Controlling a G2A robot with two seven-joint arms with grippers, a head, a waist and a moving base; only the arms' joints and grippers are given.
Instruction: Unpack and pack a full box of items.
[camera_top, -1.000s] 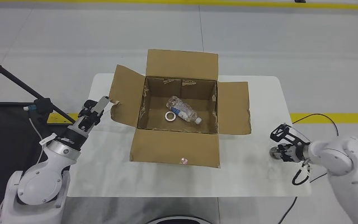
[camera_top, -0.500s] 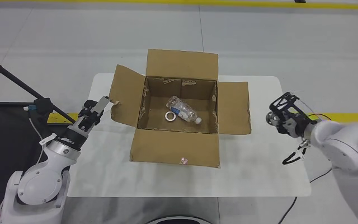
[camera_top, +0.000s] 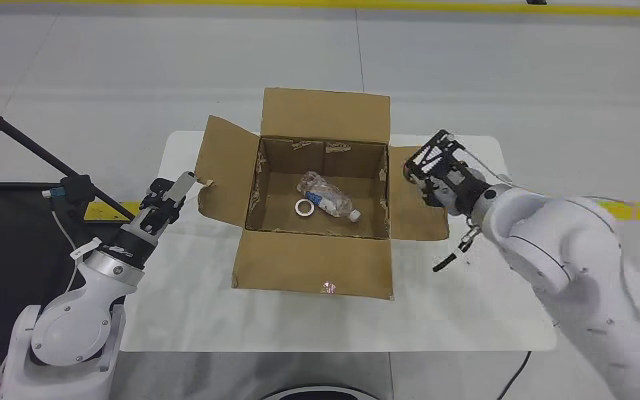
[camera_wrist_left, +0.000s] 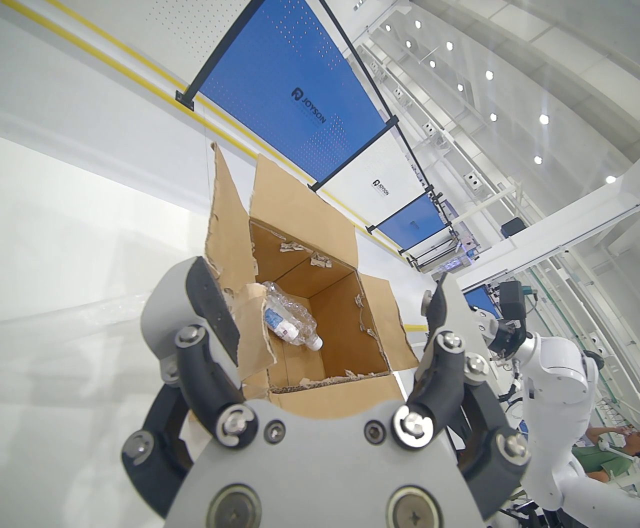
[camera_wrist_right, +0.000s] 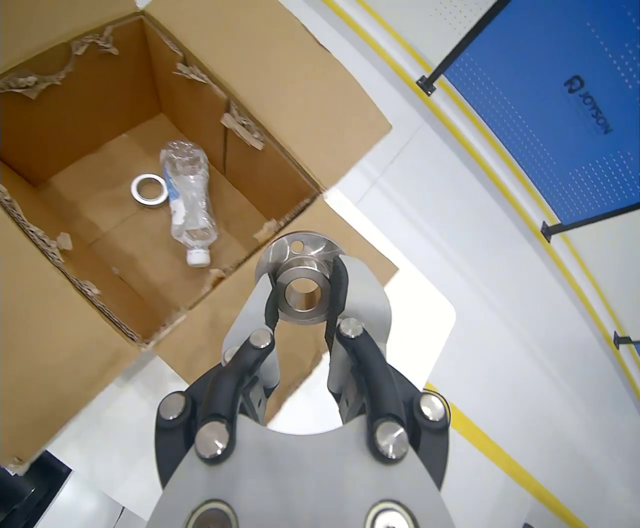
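Metal ring (camera_wrist_right: 302, 295) clamped between right fingers (camera_wrist_right: 338, 295) over box flap (camera_wrist_right: 210, 320)

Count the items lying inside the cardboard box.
2. A clear plastic bottle lies on its side on the box floor; a white ring lies flat close beside it. Floor behind the near wall is partly hidden.
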